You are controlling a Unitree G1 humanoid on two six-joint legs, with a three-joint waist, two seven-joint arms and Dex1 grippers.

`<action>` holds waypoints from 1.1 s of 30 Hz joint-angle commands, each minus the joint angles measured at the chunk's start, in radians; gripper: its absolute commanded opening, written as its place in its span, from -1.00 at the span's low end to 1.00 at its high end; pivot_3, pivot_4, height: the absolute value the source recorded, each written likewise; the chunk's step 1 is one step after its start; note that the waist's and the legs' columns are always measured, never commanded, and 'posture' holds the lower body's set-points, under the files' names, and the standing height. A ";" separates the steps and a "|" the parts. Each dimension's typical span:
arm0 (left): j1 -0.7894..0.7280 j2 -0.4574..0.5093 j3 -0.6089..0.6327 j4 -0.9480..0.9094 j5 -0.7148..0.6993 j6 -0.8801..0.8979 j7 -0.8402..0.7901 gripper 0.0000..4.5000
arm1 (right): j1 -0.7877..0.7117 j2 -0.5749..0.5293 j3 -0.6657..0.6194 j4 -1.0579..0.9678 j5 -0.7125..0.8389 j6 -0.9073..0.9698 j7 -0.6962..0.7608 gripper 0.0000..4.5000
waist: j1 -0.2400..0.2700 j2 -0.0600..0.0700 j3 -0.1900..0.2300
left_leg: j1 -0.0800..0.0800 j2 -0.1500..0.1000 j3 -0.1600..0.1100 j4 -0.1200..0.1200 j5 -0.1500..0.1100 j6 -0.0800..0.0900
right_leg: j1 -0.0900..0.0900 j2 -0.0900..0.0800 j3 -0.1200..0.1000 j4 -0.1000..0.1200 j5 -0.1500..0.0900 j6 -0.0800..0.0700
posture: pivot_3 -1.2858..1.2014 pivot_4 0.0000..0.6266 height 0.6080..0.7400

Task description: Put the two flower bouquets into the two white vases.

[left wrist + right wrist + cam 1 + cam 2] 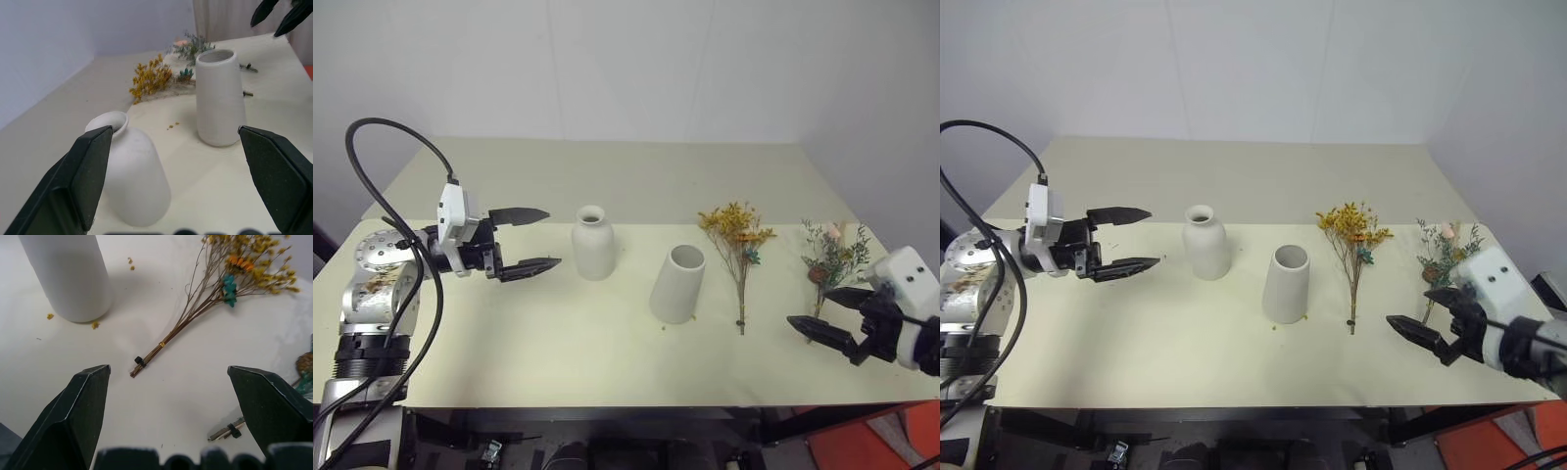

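your right tool (822,323) hangs wide open and empty, the grey-green bouquet (830,257) just beside it, the yellow bouquet (738,245) flat on the table (558,343) nearby. your left tool (543,238), open and empty, points at the bottle vase (593,243); the tapered vase (677,284) stands between.

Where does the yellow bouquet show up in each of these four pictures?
Left eye: yellow bouquet, right of centre, flat on the table.
Right eye: right of centre.
Left wrist: upper middle.
Right wrist: upper right, stems toward centre.
Shared landmark: the cylinder vase beside it.
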 commanded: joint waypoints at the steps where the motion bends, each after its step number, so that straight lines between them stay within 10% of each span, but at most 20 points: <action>1: -0.038 -0.010 -0.053 -0.033 0.011 0.027 -0.015 0.98 | -0.120 -0.032 0.156 0.082 -0.020 0.049 -0.030 1.00 | 0.000 0.000 0.000 | 0.000 0.000 0.000 0.000 0.000 0.000 | 0.000 0.000 0.000 0.000 0.000 0.000 | 0.03 -0.52 1.00; 12: -0.154 -0.095 -0.216 0.032 0.093 0.002 -0.108 0.98 | -0.758 0.152 0.541 0.564 -0.160 0.394 -0.184 1.00 | -0.004 0.000 0.000 | -0.004 -0.001 -0.001 0.000 0.000 0.000 | -0.004 0.001 0.000 0.001 0.004 -0.006 | 0.03 -0.52 1.00; 33: -0.155 -0.226 -0.334 0.069 0.187 -0.108 -0.186 0.98 | -0.942 0.342 0.691 0.914 -0.377 0.389 -0.222 1.00 | -0.005 0.000 0.000 | -0.005 -0.001 -0.001 0.001 0.000 0.000 | -0.004 0.000 0.000 0.002 0.005 -0.006 | 0.03 -0.52 1.00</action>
